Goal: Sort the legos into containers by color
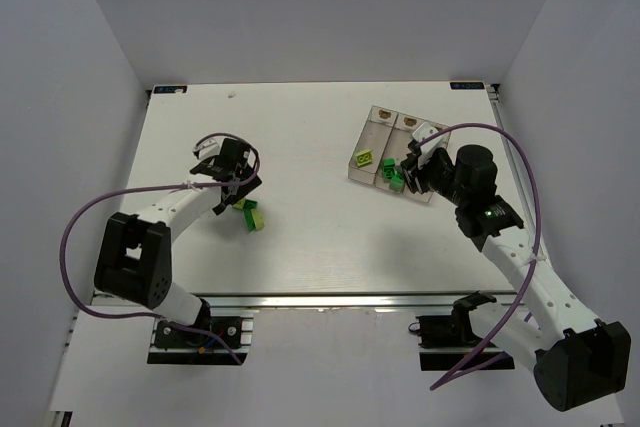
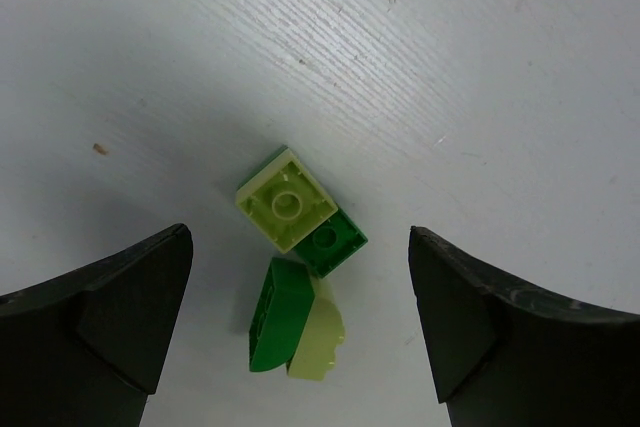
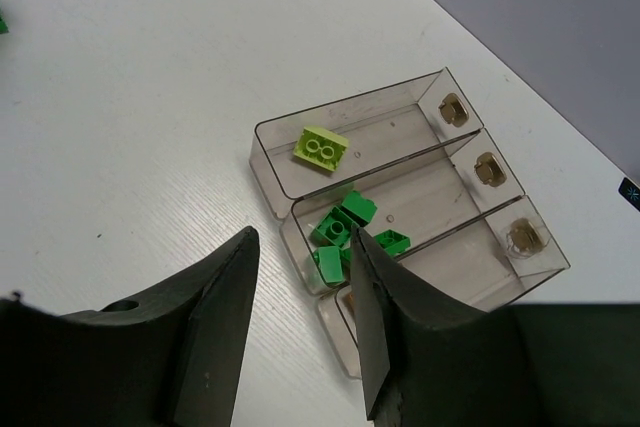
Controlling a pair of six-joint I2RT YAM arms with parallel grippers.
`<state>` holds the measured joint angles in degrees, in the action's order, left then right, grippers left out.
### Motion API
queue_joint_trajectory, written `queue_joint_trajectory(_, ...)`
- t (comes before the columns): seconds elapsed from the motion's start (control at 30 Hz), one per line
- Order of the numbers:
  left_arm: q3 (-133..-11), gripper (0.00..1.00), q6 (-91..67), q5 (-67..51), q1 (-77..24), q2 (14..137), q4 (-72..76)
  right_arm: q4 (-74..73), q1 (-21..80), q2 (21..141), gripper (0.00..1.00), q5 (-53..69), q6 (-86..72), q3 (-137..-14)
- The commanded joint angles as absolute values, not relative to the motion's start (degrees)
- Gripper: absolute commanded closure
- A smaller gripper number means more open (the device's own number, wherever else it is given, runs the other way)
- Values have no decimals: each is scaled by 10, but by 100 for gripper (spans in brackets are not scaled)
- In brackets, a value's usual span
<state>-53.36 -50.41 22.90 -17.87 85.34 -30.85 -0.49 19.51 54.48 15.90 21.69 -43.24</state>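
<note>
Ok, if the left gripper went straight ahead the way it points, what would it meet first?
Probably the pile of bricks on the table, which lies between the open jaws of the left gripper. Depth is hard to judge from here.

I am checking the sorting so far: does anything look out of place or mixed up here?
Yes. Four legos lie in a loose heap on the table, far from the containers: dark green and yellow-green touching, two tipped on their sides. The left gripper hovers open around them.
</note>
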Motion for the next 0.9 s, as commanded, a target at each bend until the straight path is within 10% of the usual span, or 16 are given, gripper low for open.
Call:
queue_joint_trajectory(0.0, -566, 2, -523, 253, -172, 864, -309, 1, 193, 538, 52, 169, 227, -449)
queue_joint_trajectory(0.87, -578, 18, -499, 252, -162, 939, -294, 1, 193, 533, 51, 168, 229, -448)
